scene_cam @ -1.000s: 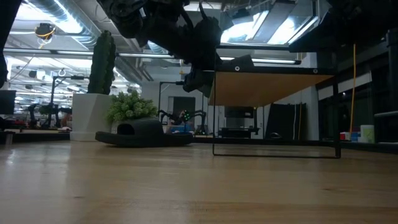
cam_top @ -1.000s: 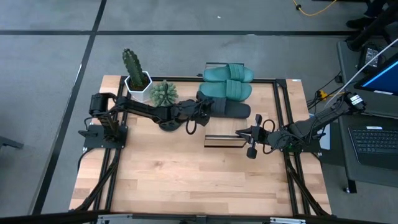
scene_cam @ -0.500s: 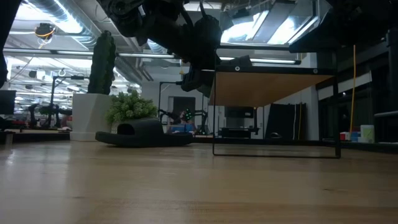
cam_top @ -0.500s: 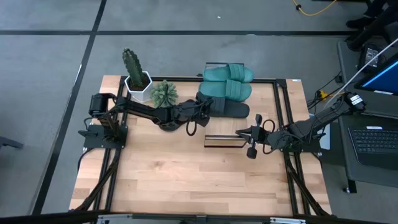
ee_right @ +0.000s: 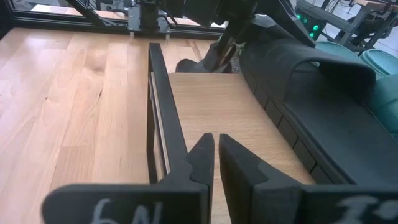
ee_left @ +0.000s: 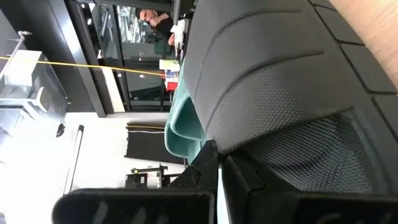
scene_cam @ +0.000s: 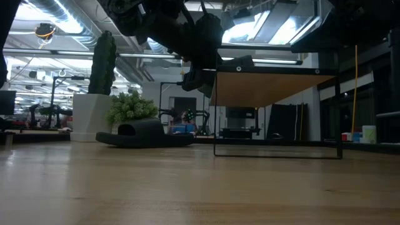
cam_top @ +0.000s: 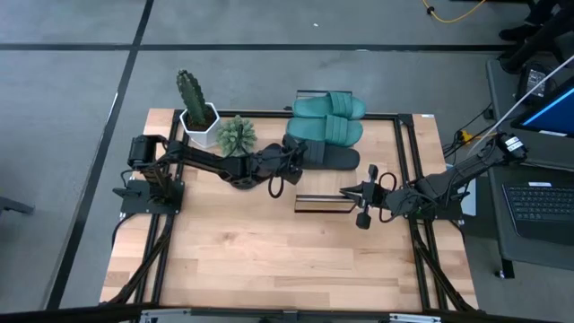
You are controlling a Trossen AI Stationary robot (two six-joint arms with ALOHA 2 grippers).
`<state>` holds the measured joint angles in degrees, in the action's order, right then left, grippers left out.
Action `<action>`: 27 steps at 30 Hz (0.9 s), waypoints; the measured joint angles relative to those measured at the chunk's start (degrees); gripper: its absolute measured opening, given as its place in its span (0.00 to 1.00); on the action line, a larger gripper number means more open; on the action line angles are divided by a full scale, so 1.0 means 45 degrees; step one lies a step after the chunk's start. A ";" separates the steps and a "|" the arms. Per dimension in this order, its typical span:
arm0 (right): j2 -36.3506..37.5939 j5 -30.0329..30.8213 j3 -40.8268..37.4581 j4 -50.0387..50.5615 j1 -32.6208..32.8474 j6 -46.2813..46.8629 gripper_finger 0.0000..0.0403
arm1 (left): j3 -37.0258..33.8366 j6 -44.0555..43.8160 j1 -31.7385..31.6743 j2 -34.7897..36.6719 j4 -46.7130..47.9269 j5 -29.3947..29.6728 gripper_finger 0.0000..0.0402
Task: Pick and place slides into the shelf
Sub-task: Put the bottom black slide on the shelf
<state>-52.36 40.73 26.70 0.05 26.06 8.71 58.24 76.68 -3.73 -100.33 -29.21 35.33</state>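
Where the left end effector (cam_top: 289, 158) reaches over the shelf (cam_top: 316, 203), its fingers are clamped on the toe end of a black slide (cam_top: 334, 158) lying on the shelf top just beside two teal slides (cam_top: 330, 118). The right end effector (ee_right: 215, 163), nearly closed, pinches the shelf's black frame at its near edge. A second black slide (scene_cam: 145, 133) rests on the table (cam_top: 260, 260); no legible writing shows.

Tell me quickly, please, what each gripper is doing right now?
Left gripper: shut on a black slide.
Right gripper: shut on the shelf frame.
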 joint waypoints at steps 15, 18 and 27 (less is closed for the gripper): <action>0.0005 0.0000 0.0005 0.0049 0.0000 0.0010 0.07 | 0.0000 0.0385 0.0261 0.0019 0.0014 0.0571 0.00; 0.0005 0.0000 0.0005 0.0053 -0.0005 0.0010 0.07 | 0.0000 0.0409 0.0257 0.0019 0.0012 0.0580 0.00; 0.0005 0.0000 0.0005 0.0063 -0.0002 0.0010 0.07 | 0.0000 0.0462 0.0107 0.0019 0.0014 0.0617 0.00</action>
<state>-52.34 40.73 26.72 0.34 26.05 8.75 58.24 78.76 -3.25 -100.25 -29.15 38.11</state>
